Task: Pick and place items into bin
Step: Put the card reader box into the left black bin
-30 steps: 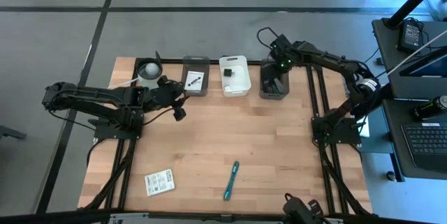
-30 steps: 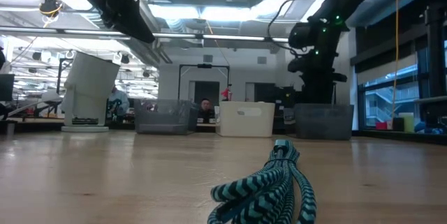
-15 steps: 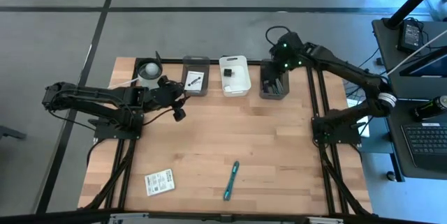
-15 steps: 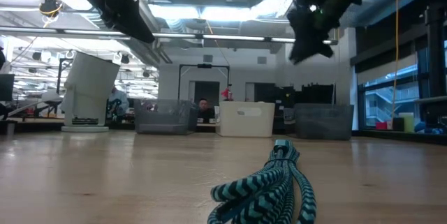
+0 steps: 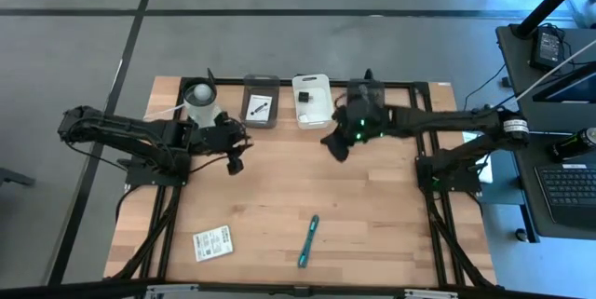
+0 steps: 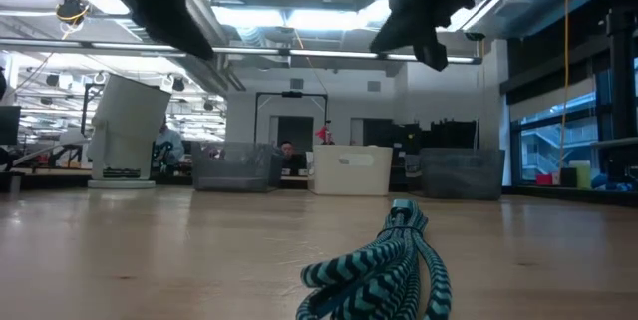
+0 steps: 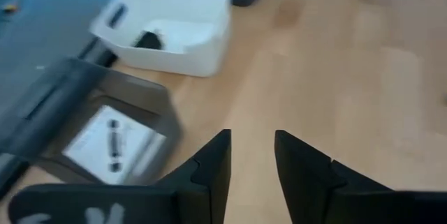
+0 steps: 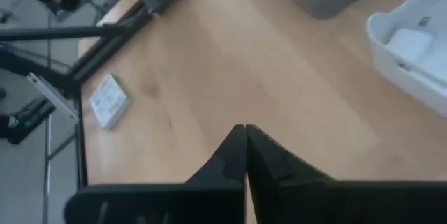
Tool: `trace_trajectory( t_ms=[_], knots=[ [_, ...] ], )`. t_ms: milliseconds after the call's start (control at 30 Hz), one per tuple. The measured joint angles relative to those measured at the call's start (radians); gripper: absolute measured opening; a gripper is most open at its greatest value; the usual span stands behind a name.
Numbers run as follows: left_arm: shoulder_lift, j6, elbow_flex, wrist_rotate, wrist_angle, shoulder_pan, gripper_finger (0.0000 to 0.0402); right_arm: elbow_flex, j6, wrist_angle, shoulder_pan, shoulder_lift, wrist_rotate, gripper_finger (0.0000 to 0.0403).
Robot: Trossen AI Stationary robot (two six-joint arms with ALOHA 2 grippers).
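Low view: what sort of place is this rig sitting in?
Probably an open lab or workshop floor. Behind the wooden table there are exposed ceiling ducts and strip lights, a person seated at a far workstation, and large windows on one side. Sorting bins line the table's far edge.

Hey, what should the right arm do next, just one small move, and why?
Probably open the right tool while heading toward the teal-and-black braided cord: its fingers are pressed together holding nothing, and that item still lies loose on the table outside the bins.
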Motion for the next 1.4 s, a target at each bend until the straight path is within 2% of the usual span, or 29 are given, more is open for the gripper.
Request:
trace_trajectory(
  t_ms=[200, 333, 533, 733, 867, 1133, 1400],
  knots=[
    [0.000, -0.173, 0.000, 0.016, -0.086, -0.156, 0.0082, -0.072, 0.201, 0.102, 0.153, 0.009, 0.129, 0.0004],
    [0.001, -0.376, 0.000, 0.033, -0.189, -0.264, 0.0061, -0.100, 0.290, 0.128, 0.240, 0.040, 0.187, 0.0002],
    [0.042, -0.735, 0.000, 0.327, -0.276, -0.382, 0.0007, -0.101, 0.386, 0.173, 0.324, 0.128, 0.222, 0.0004],
    [0.133, -0.940, 0.001, 0.491, -0.276, -0.487, 0.0001, -0.101, 0.428, 0.266, 0.350, 0.209, 0.221, 0.0004],
    [0.208, -0.981, 0.001, 0.540, -0.267, -0.542, 0.0002, -0.101, 0.433, 0.326, 0.349, 0.243, 0.219, 0.0004],
    [0.364, -0.974, 0.001, 0.537, -0.128, -0.632, 0.0001, -0.101, 0.428, 0.346, 0.347, 0.261, 0.219, 0.0004],
    [0.437, -0.946, 0.001, 0.566, -0.092, -0.642, 0.0001, -0.101, 0.414, 0.348, 0.339, 0.261, 0.219, 0.0004]
  ],
)
